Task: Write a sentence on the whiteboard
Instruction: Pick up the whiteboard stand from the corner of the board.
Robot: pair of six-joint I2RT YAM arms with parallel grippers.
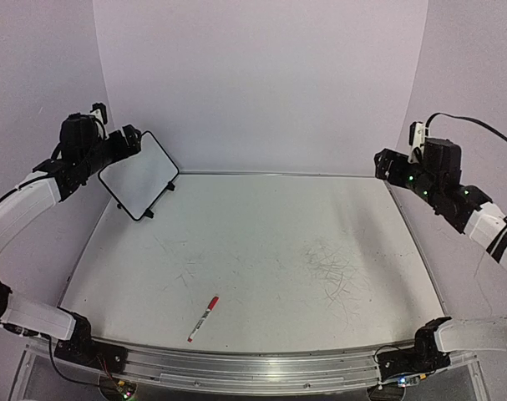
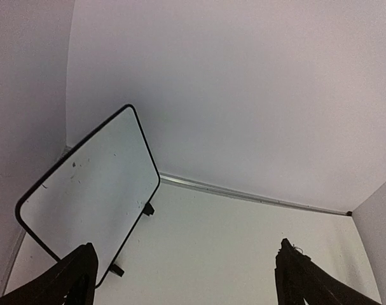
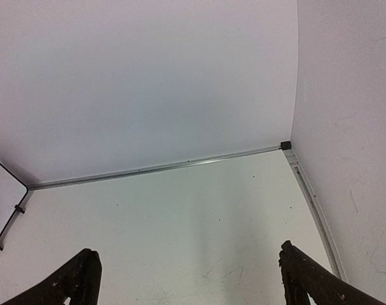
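Observation:
The whiteboard (image 1: 140, 175) is a small white board with a thin black frame and two black feet. It stands tilted at the table's back left corner, against the wall. In the left wrist view the whiteboard (image 2: 91, 184) has a bare face with only a few specks, and no sentence shows on it. Its edge also shows in the right wrist view (image 3: 0, 184). My left gripper (image 1: 129, 139) hangs just beside the board's upper corner, open and empty (image 2: 185, 254). My right gripper (image 1: 385, 163) is raised at the far right, open and empty (image 3: 187, 251).
A marker (image 1: 204, 318) with a red cap and white body lies on the tabletop near the front, left of centre. Grey scribble scuffs (image 1: 328, 267) mark the tabletop's right half. Walls enclose the back and both sides. A metal rail (image 1: 253, 363) runs along the front edge.

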